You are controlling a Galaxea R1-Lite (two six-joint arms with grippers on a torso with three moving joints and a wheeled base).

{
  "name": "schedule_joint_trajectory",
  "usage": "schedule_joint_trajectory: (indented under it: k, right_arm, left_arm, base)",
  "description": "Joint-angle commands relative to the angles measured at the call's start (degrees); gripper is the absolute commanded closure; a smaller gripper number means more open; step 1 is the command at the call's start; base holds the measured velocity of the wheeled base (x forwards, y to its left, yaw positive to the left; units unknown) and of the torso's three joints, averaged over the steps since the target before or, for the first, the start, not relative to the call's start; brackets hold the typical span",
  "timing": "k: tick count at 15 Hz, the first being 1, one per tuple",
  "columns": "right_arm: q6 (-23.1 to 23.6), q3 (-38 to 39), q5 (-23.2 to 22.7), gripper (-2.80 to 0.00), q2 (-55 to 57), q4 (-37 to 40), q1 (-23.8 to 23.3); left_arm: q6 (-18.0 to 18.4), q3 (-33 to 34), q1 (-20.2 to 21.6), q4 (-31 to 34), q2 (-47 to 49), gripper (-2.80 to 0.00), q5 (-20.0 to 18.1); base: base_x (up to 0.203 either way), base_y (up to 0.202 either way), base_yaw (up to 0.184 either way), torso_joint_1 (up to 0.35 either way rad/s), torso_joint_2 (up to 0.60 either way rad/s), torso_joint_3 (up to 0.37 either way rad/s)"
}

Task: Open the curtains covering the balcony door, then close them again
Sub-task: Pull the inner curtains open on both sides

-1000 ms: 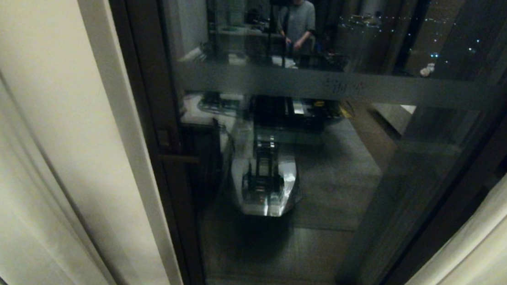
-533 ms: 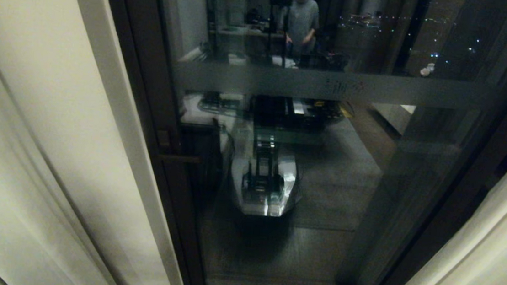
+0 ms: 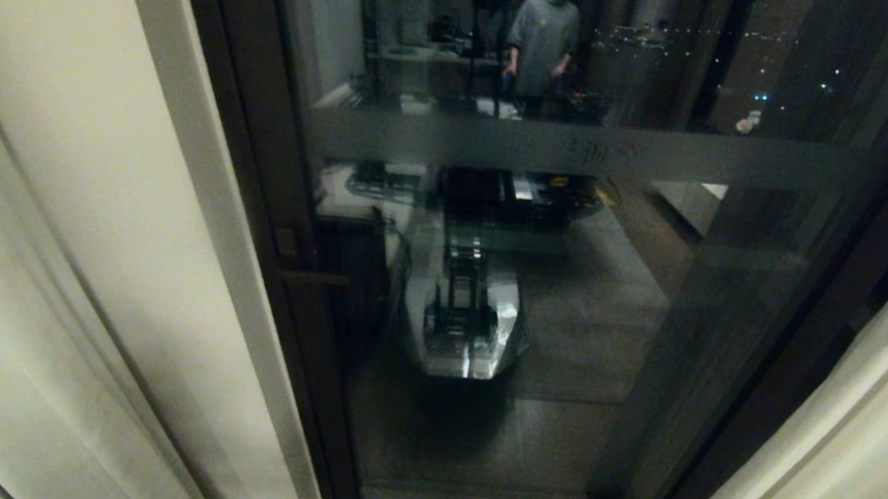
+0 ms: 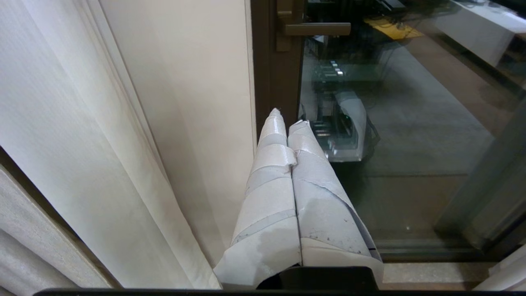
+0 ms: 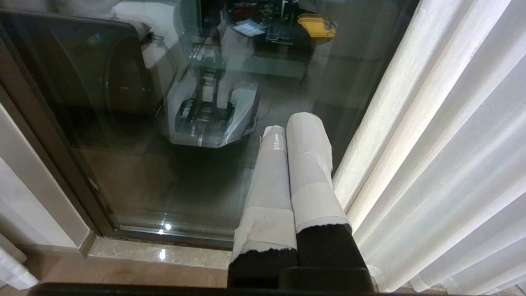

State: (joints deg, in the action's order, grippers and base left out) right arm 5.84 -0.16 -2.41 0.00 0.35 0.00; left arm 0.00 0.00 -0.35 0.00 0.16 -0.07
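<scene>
The left gripper [image 4: 289, 117] has its two tape-wrapped fingers pressed together on nothing, tips aimed at the dark frame of the balcony door [image 4: 275, 82]. The left curtain panel [image 4: 82, 135] hangs on the outer side of this gripper, near it but apart, with a plain cream wall strip between the cloth and the door frame. The right gripper [image 5: 294, 127] is likewise closed and empty; the right curtain panel [image 5: 431, 144] hangs just beside it on its outer side, the nearest fold close to the fingers, though whether they touch is unclear.

Both panels run long from top to floor, pleats vertical, and both stand drawn aside, so the glass is bare; by that look the opening part is done and the closing is what is left. Each panel must travel sideways toward the middle of the door, across the line of its pleats. The right arm is the nearer to its cloth.

The head view shows neither arm, but it gives the whole door with its frosted band [image 3: 581, 149], a curtain at each edge, and a person [image 3: 545, 33] reflected in the glass. Only the wrist views show the grippers and the sill at the floor.
</scene>
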Motion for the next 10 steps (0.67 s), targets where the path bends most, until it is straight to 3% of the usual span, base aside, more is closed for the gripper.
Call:
schedule_joint_trajectory:
  k: [1,10]
  right_arm:
    - [0.05,-0.02,-0.05,0.00,0.09,0.00,0.00]
    - [0.05,-0.02,-0.05,0.00,0.09,0.00,0.00]
  left_arm:
    - [0.00,0.00,0.00,0.00,-0.16,0.00,0.06]
    - [0.00,0.00,0.00,0.26,-0.16,0.00,-0.02]
  base:
    - [0.000,0.000,0.000,0.000,0.00,0.000]
    - [0.000,0.000,0.000,0.000,0.00,0.000]
